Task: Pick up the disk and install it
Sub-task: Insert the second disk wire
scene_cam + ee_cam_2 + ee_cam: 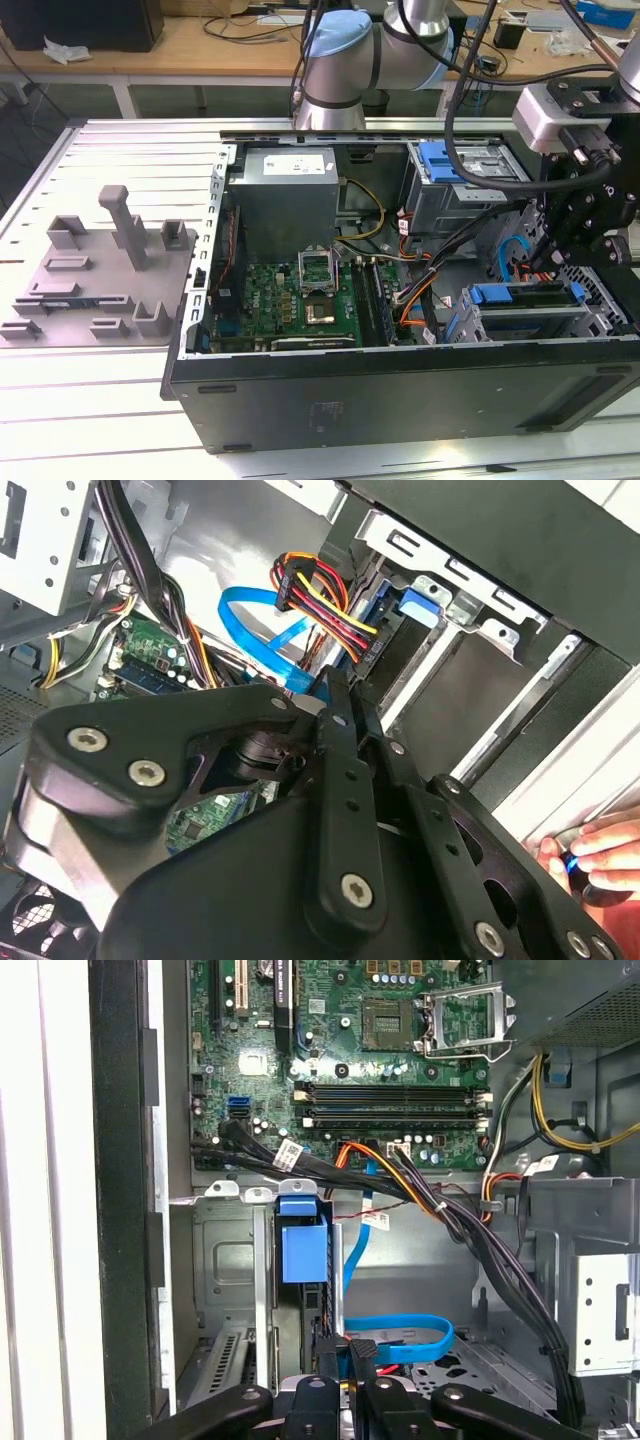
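Black hand (347, 1358), fingers pressed together, holds the blue cable (400, 1325); it could snag there, beside the disk (303, 1250).

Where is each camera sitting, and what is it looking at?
Exterior view: off the arm, above the open computer case, looking down; the robot arm and its hand show.
First wrist view: on the arm, looking into the case at the motherboard; the hand shows.
Second wrist view: on the arm, looking past the hand at coloured cables; a person's hand shows.
All share the motherboard.
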Motion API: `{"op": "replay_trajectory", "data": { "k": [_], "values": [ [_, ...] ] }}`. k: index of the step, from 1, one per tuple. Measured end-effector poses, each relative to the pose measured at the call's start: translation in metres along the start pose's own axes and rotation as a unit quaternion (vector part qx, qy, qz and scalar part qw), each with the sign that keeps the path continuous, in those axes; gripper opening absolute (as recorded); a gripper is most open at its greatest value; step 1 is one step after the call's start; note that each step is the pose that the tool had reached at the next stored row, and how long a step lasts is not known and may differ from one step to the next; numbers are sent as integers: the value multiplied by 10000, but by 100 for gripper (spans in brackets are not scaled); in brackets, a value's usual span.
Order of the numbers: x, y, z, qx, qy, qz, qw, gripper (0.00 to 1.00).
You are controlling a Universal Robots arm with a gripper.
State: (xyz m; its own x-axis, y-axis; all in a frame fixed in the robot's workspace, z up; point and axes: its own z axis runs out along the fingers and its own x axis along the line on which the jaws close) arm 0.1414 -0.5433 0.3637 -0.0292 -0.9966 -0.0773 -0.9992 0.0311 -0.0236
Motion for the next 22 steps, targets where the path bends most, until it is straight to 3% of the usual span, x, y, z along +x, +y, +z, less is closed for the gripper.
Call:
{"op": "replay_trajectory", "data": {
  "k": [6,22],
  "values": [
    [31,-1,-1,5,-18,72,10000,16],
    [49,1,7,12,-15,161,9999,16]
  ]
}}
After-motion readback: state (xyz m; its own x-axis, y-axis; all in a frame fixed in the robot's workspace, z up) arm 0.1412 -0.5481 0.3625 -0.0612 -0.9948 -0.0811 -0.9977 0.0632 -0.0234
